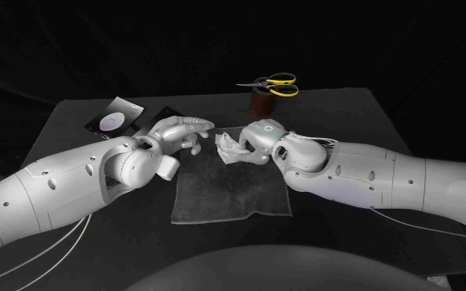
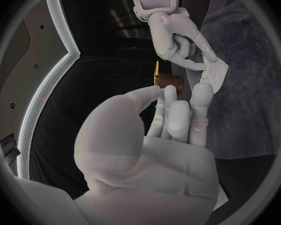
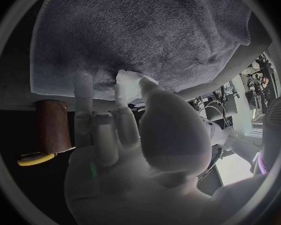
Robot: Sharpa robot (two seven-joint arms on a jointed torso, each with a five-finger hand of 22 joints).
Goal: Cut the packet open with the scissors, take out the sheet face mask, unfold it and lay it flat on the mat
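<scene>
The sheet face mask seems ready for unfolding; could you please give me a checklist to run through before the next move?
1. Sheet face mask out of the packet: ok.
2. Right hand pinches the mask: ok.
3. Left hand grips the mask too: not ok; its fingers are apart and hold nothing.
4. Mask unfolded: not ok, it is crumpled.
5. Mask above the mat: ok, near its far edge.
6. Scissors laid across the top of the brown holder: ok.
</scene>
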